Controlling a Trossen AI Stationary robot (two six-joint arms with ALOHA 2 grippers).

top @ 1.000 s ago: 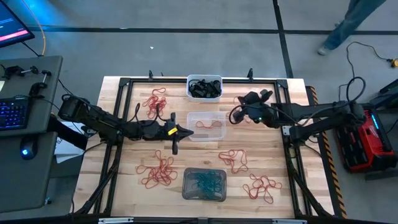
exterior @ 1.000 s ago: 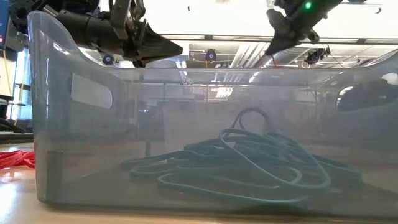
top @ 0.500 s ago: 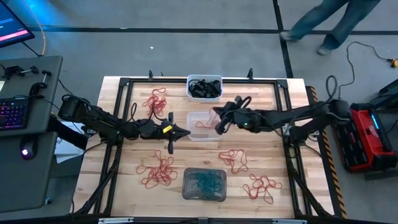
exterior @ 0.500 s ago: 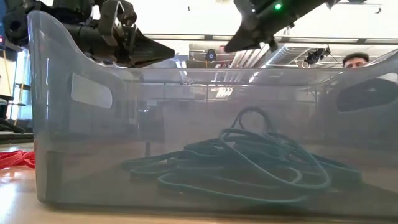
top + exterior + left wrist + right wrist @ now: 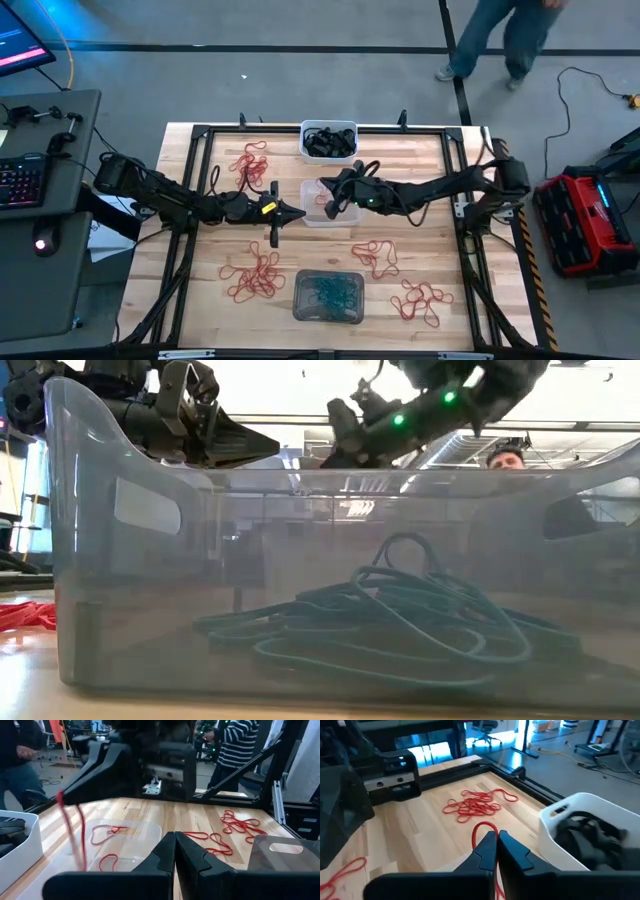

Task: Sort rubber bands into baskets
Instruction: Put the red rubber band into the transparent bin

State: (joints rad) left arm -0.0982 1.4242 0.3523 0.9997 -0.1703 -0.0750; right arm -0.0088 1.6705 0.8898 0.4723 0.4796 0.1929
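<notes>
Behind right pincer (image 5: 496, 836), half-hidden red band (image 5: 483, 826)

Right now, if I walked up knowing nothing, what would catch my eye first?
Probably the two dark arms meeting over the clear basket at the table's middle: the right claw pinches a red rubber band above it, while the left claw waits shut at its left edge. Next, the scattered piles of red bands on the wood, and the grey basket of teal bands at the near edge.

Pale wood table (image 5: 200, 290) — translucent grey plastic basket (image 5: 329, 297).
</notes>
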